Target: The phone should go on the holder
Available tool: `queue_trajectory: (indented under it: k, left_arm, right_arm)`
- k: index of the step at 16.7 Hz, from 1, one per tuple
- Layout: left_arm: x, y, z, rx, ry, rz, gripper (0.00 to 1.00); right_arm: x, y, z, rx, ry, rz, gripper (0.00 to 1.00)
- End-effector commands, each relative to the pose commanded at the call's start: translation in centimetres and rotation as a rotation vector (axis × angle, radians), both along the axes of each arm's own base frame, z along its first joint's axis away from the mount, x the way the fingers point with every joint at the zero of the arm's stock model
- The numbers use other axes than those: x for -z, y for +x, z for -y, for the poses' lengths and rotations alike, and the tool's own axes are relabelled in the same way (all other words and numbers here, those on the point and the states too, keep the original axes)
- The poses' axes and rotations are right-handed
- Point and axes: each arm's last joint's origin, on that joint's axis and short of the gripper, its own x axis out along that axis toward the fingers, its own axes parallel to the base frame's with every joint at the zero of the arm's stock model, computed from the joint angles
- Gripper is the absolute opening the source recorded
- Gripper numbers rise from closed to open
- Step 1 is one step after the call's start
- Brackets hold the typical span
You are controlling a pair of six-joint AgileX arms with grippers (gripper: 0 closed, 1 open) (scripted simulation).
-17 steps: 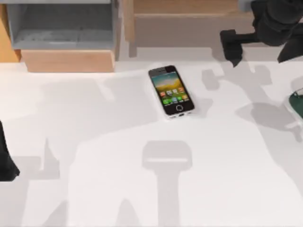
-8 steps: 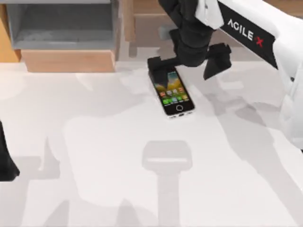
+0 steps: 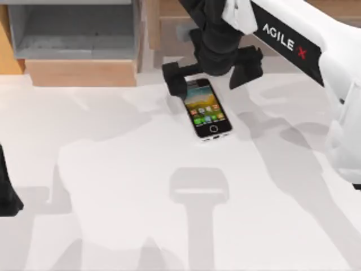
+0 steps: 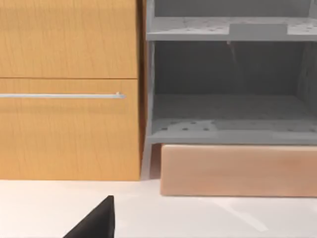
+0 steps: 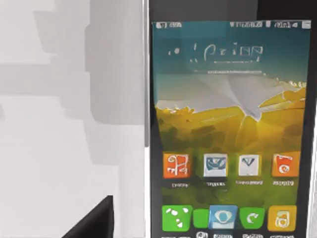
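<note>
Right gripper [image 3: 207, 76] shifted toward nine o'clock, now over phone [image 3: 206, 111] top end, jaws spread wide, holding nothing. Grasp looks imminent. Left arm parked at nine o'clock.

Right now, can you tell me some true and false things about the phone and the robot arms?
1. The phone lies flat on the table, screen up. True.
2. The right gripper is above the phone's top end, fingers open. True.
3. The right gripper has lifted the phone off the table. False: the phone lies on the table, not gripped.
4. The left arm is over the phone. False: it sits at the table's left edge, far from the phone.
5. The phone's screen is dark. False: it is lit, with colourful icons.
</note>
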Motion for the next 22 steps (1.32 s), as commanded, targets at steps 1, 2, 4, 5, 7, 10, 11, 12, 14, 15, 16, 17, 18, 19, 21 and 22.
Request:
queue_trajectory:
  k: [1, 2, 4, 5, 7, 10, 11, 12, 14, 15, 16, 17, 18, 19, 21, 22]
  left_arm:
    - [0.0, 0.0, 0.0, 0.0, 0.0, 0.0, 1.0]
    - [0.0, 0.0, 0.0, 0.0, 0.0, 0.0, 1.0]
    - [0.0, 0.0, 0.0, 0.0, 0.0, 0.0, 1.0]
    - [0.0, 0.0, 0.0, 0.0, 0.0, 0.0, 1.0]
    - [0.0, 0.0, 0.0, 0.0, 0.0, 0.0, 1.0]
    - [0.0, 0.0, 0.0, 0.0, 0.0, 0.0, 1.0]
    - [0.0, 0.0, 0.0, 0.0, 0.0, 0.0, 1.0]
    - [0.0, 0.0, 0.0, 0.0, 0.0, 0.0, 1.0]
    - [0.0, 0.0, 0.0, 0.0, 0.0, 0.0, 1.0]
    - [0.0, 0.0, 0.0, 0.0, 0.0, 0.0, 1.0]
    - [0.0, 0.0, 0.0, 0.0, 0.0, 0.0, 1.0]
    - [0.0, 0.0, 0.0, 0.0, 0.0, 0.0, 1.0]
    - [0.0, 0.0, 0.0, 0.0, 0.0, 0.0, 1.0]
    - [0.0, 0.0, 0.0, 0.0, 0.0, 0.0, 1.0]
    - [0.0, 0.0, 0.0, 0.0, 0.0, 0.0, 1.0]
    - [0.0, 0.0, 0.0, 0.0, 0.0, 0.0, 1.0]
  right_arm:
    - [0.2, 0.0, 0.0, -0.001, 0.0, 0.0, 1.0]
    - [0.7, 0.2, -0.2, -0.003, 0.0, -0.001, 1.0]
    - [2.7, 0.6, -0.4, -0.004, 0.0, 0.0, 1.0]
    - [3.9, 0.9, -0.5, -0.003, 0.001, 0.001, 1.0]
    - [6.3, 1.3, -0.7, -0.004, 0.002, 0.002, 1.0]
    - [7.8, 1.5, -0.8, -0.004, 0.0, 0.0, 1.0]
    - [7.8, 1.5, -0.8, -0.004, 0.0, 0.0, 1.0]
    - [7.8, 1.5, -0.8, -0.004, 0.0, 0.0, 1.0]
    - [7.8, 1.5, -0.8, -0.004, 0.0, 0.0, 0.92]
    - [7.8, 1.5, -0.8, -0.004, 0.0, 0.0, 0.85]
    - [7.8, 1.5, -0.8, -0.004, 0.0, 0.0, 0.77]
    - [7.8, 1.5, -0.8, -0.004, 0.0, 0.0, 0.7]
    - [7.8, 1.5, -0.8, -0.004, 0.0, 0.0, 0.62]
    - [7.8, 1.5, -0.8, -0.004, 0.0, 0.0, 0.55]
    - [7.8, 1.5, -0.8, -0.004, 0.0, 0.0, 0.4]
    - [7.8, 1.5, -0.8, -0.004, 0.0, 0.0, 0.32]
